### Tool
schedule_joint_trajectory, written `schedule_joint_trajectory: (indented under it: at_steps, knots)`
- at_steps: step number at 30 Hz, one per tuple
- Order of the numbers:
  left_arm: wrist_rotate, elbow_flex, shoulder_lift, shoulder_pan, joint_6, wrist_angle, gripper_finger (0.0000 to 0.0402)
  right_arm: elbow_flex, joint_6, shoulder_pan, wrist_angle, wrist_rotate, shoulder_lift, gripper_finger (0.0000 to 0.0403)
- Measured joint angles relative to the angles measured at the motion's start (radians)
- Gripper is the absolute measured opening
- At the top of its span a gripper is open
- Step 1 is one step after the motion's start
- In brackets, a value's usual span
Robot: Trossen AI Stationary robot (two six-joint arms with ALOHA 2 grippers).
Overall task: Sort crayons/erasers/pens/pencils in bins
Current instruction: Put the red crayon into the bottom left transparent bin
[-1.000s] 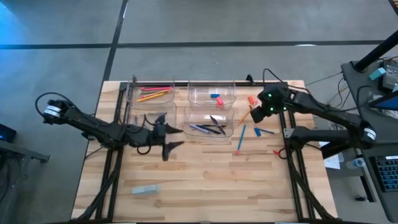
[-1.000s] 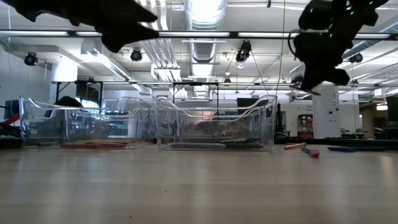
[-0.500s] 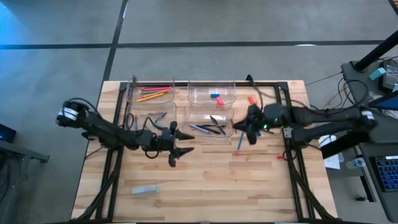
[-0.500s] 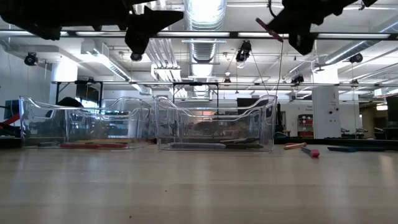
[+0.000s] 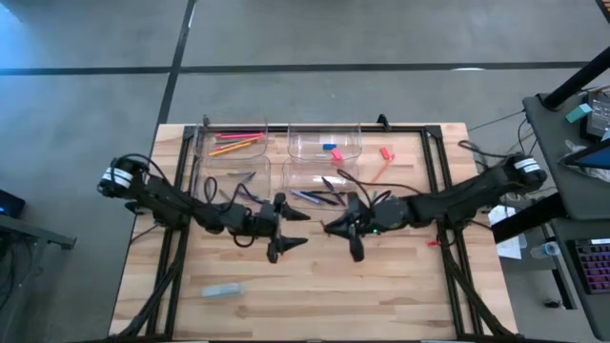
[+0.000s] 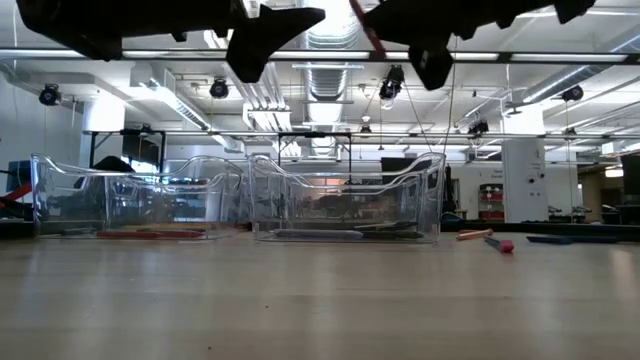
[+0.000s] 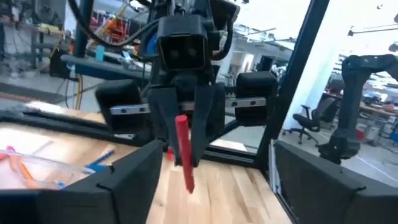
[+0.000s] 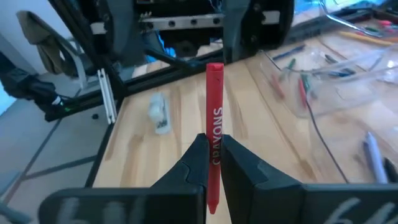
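My right gripper (image 5: 334,229) is over the middle of the table, shut on a red crayon (image 8: 214,106). The crayon also shows in the left wrist view (image 7: 182,152) and the low view (image 6: 365,25). My left gripper (image 5: 297,232) is open and empty. It faces the right gripper, a short way to the crayon's left. Four clear bins stand at the far middle. One holds pencils (image 5: 233,143), one a blue and a red eraser (image 5: 331,149), one pens (image 5: 319,196). The near-left bin (image 5: 233,179) has small dark things in it. My right gripper pinches the crayon between its two fingers. The fingers lie roughly level and point toward the table's left. The crayon runs across the fingers, and its lower end (image 8: 215,68) hangs below them. It is lifted clear of the table.
A red stub (image 5: 385,152) and an orange pencil (image 5: 377,171) lie right of the bins. A small red thing (image 5: 429,243) lies near the right rail. A pale block (image 5: 222,290) lies at the near left. Bare wood (image 5: 324,286) lies near the front edge.
My right gripper has carried the red crayon from the far right, beside the bins, toward the table's left and near side, to the table's middle. My left gripper has moved toward the table's right and a little nearer. The two now face each other.
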State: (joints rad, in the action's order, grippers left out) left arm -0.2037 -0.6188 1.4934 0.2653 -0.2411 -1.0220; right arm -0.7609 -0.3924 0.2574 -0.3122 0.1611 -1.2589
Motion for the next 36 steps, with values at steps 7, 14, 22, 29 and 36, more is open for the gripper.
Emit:
schedule_joint_trajectory:
  at_steps: [7,14,22,29,36]
  knots:
    - [-0.002,-0.018,0.039,-0.003,-0.042,0.018,0.0317,-0.002,0.044,0.000,-0.173,0.000,-0.103,0.0020]
    - [-0.048,-0.033,0.050,-0.003,-0.044,0.016,0.0317,-0.003,0.053,0.000,-0.253,-0.001,-0.152,0.0020]
    - [-0.114,-0.037,0.050,-0.003,-0.045,0.017,0.0314,-0.004,0.056,0.000,-0.262,-0.001,-0.157,0.0020]
    - [-0.135,-0.038,0.050,-0.003,-0.045,0.019,0.0241,-0.004,0.064,0.000,-0.274,-0.002,-0.157,0.0020]
    - [-0.134,-0.040,0.050,-0.003,-0.041,0.017,0.0125,-0.004,0.064,-0.001,-0.274,0.000,-0.157,0.0020]
